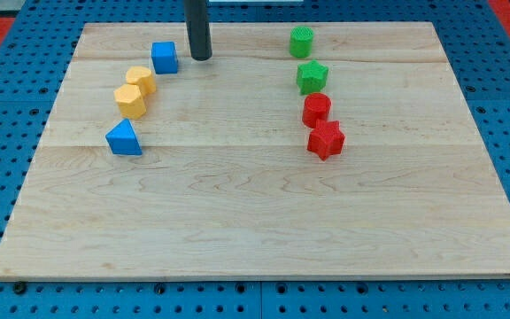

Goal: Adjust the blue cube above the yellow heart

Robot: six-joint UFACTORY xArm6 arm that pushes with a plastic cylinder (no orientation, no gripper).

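Observation:
The blue cube (164,57) sits near the top left of the wooden board, up and to the right of two touching yellow blocks. The upper yellow block (140,80) looks like the heart; the lower yellow block (131,101) looks hexagonal. My tip (201,58) is a dark rod standing just right of the blue cube, apart from it by a small gap. A blue triangular block (124,138) lies below the yellow blocks.
On the right stand a green cylinder (301,41), a green star (312,77), a red cylinder-like block (316,109) and a red star (325,139) in a column. The wooden board (264,221) lies on a blue pegboard.

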